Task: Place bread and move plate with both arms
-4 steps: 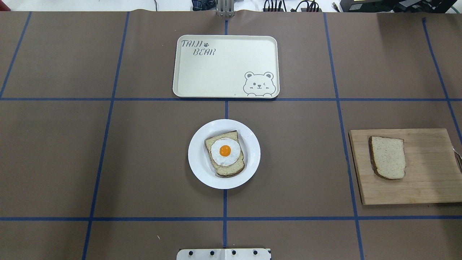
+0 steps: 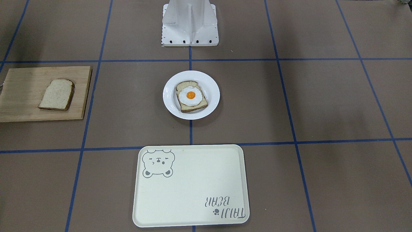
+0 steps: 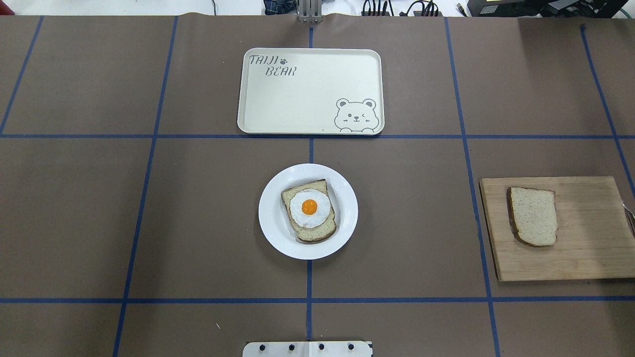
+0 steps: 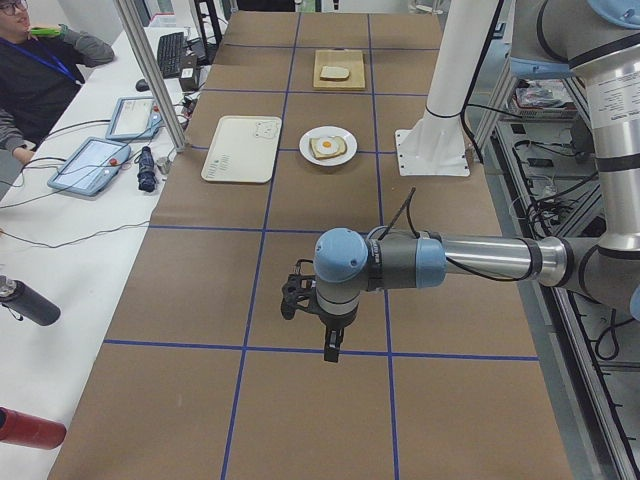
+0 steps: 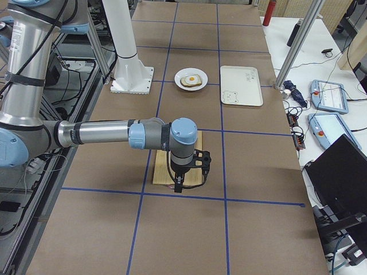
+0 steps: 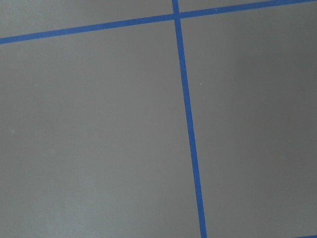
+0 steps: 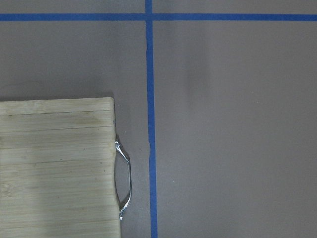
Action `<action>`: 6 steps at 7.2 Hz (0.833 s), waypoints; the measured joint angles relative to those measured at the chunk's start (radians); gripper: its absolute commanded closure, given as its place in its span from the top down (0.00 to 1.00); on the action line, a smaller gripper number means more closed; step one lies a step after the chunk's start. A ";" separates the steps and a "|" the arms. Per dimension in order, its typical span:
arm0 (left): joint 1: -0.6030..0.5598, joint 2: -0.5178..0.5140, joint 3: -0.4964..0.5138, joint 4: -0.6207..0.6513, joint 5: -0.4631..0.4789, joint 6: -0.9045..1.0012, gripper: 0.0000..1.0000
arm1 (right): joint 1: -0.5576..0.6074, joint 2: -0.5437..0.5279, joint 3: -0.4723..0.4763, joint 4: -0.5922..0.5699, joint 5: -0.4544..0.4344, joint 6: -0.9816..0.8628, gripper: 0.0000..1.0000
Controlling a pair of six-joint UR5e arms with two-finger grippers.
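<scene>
The plain bread slice (image 3: pixel 533 215) lies on a wooden cutting board (image 3: pixel 585 248) at the table's right side; it also shows in the front view (image 2: pixel 57 94). The white plate (image 3: pixel 274 233) sits at the table's middle and bears a slice with a fried egg (image 3: pixel 309 208). Neither gripper shows in the overhead or front views. My left gripper (image 4: pixel 325 338) hangs over bare table far to the left, and I cannot tell its state. My right gripper (image 5: pixel 179 182) hangs over the board's outer end (image 7: pixel 54 168), and I cannot tell its state.
A cream tray with a bear drawing (image 3: pixel 307 94) lies beyond the plate, with nothing on it. The white stand base (image 2: pixel 190 32) is on the robot's side of the plate. The board has a metal handle (image 7: pixel 124 181) at its outer end. Blue tape lines cross the brown table.
</scene>
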 measured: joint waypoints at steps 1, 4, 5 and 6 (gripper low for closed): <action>0.000 -0.003 -0.010 -0.002 0.002 0.000 0.98 | 0.000 0.002 0.011 0.000 -0.001 0.000 1.00; 0.000 -0.048 -0.021 -0.079 -0.004 -0.004 0.98 | -0.001 0.069 0.015 0.012 -0.001 0.002 1.00; 0.000 -0.081 0.000 -0.136 -0.005 -0.005 0.98 | -0.001 0.101 -0.001 0.015 -0.002 0.002 1.00; 0.000 -0.122 0.032 -0.189 -0.006 -0.006 0.98 | -0.001 0.117 -0.008 0.022 -0.002 -0.001 1.00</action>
